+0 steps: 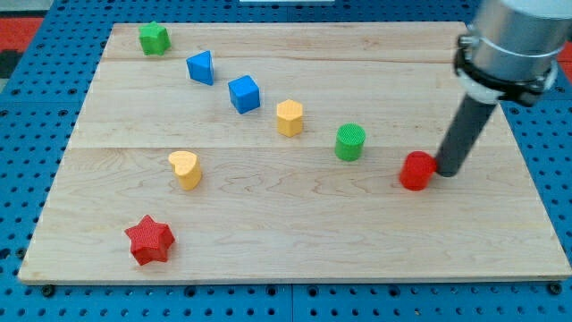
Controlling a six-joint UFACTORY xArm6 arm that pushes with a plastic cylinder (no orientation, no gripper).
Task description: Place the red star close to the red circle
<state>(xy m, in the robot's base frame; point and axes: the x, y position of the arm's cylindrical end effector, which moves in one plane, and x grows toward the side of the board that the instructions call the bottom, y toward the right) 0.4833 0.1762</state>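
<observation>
Between red star (149,240) and red circle (416,171), only bare board; my tip (444,173) beside circle.

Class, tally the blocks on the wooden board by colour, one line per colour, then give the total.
Red: 2, the red star and the red circle
Blue: 2, at and
Green: 2, at and
Yellow: 2, at and
Total: 8

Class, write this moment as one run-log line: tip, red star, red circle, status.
tip: beside red circle, its right | red star: bottom left, far from circle | status: not yet close
</observation>
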